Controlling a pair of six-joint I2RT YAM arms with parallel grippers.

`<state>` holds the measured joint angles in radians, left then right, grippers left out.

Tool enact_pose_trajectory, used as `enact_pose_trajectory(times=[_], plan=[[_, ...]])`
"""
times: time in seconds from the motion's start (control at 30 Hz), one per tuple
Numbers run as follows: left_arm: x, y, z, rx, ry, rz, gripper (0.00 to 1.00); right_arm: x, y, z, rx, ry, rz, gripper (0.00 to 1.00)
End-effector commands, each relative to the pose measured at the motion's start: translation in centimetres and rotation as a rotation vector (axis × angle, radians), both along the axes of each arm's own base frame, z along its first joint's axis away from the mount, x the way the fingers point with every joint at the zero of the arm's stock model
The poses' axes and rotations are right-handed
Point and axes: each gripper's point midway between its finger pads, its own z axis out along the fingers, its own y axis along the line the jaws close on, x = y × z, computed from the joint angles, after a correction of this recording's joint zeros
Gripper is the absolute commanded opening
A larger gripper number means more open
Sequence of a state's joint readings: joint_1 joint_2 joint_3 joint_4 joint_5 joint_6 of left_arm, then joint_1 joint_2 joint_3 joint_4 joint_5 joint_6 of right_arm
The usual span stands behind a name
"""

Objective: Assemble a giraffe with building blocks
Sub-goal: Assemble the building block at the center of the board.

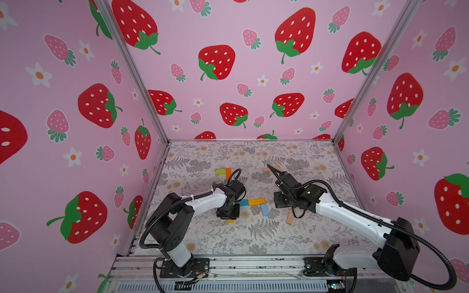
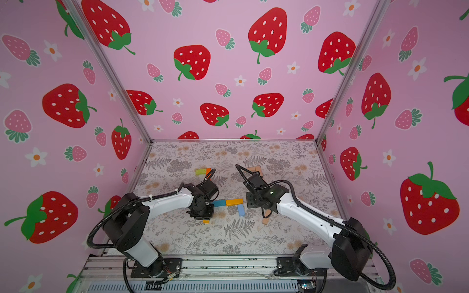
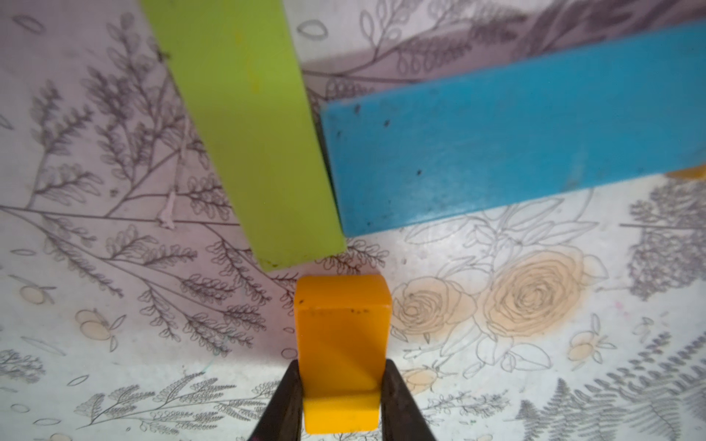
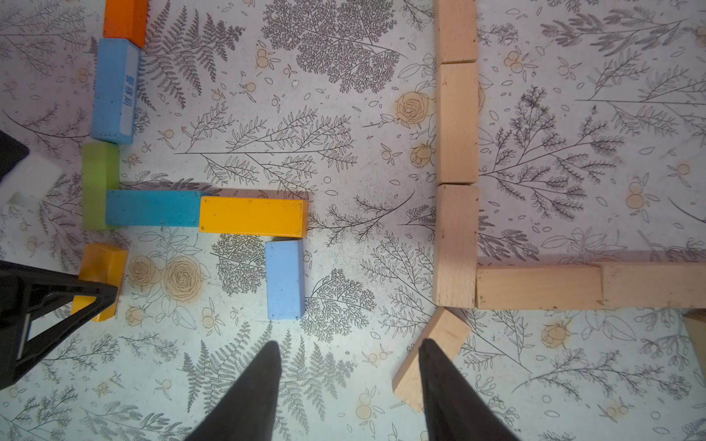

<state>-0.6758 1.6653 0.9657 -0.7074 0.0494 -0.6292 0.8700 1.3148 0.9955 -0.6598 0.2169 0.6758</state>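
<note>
A pale blue block [image 4: 112,89] has a white strip along one long edge with three blue Chinese characters, too small to read with certainty. It lies end to end between an orange block [image 4: 124,17] and a green block [image 4: 100,183].

The left arm [image 1: 198,200] reaches in from the near rail with its elbow raised and its wrist bent down over the floral desk [image 1: 253,238]. The left end effector [image 3: 341,366] is clenched on the long sides of a held yellow block [image 3: 342,324]. That block's free end sits just short of the green block's end, not touching it. A teal block [image 3: 496,145] butts against the green block's side. A long yellow block [image 4: 253,215] continues the teal one, and a light blue block [image 4: 284,278] lies at a right angle beside its end.

The right arm [image 1: 342,210] stretches in toward the middle of the desk, wrist pointing down. The right end effector [image 4: 349,343] is released, with bare desk between its jaws. One finger overlaps a tilted tan block [image 4: 445,328], and whether they touch cannot be told. Plain tan blocks [image 4: 456,122] form a line with a corner nearby.
</note>
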Motion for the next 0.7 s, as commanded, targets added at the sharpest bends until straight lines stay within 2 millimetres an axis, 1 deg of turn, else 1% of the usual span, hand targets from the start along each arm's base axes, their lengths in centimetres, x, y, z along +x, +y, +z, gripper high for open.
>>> enact_pose_trajectory(times=[0.0,0.67], plan=[[0.25,0.54,-0.06,0.03,0.01,0.007,0.21,-0.27,-0.85,-0.11,-0.022,0.004,-0.016,0.59],[0.87,0.65,0.17,0.035,0.003,0.027,0.24,-0.14,-0.69,-0.02,-0.019,0.004,-0.016,0.59]])
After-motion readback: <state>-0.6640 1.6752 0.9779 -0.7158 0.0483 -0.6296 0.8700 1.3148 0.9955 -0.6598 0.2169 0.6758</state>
